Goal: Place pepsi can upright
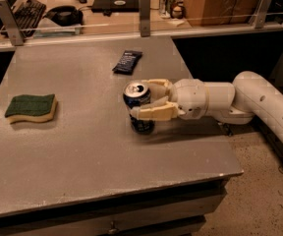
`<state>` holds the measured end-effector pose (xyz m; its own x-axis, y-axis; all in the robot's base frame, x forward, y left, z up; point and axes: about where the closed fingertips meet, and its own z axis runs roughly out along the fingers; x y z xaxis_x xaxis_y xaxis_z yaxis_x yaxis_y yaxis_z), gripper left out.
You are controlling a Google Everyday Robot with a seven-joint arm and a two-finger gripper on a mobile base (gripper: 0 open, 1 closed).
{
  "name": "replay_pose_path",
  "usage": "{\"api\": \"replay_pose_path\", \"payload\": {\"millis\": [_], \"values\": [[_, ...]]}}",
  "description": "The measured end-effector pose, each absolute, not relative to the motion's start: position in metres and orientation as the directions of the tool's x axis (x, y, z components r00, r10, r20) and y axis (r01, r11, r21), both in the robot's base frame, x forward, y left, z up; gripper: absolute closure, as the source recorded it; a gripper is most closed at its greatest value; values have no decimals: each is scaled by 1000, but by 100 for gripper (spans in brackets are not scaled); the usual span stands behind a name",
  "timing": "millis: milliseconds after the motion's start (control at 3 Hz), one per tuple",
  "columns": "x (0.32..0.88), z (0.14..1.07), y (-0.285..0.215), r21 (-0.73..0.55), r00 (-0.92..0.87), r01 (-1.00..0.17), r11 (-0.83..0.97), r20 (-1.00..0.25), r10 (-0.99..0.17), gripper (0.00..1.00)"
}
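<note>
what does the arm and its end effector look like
The arm is a thick off-white tube with a few small dark dots, ending in a rounded wrist. The end effector, over the table and opening around the pepsi can, has two flat cream-tan fingers. No cables show.
</note>
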<state>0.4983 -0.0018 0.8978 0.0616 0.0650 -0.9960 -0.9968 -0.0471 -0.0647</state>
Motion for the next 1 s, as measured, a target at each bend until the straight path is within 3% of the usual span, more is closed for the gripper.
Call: {"api": "replay_pose_path", "payload": {"millis": [333,1000], "values": [[498,888,-11,-49,48,-998,-39,-998,49,5],[502,883,-49,-70,70,-997,-13,-997,-42,0]]}}
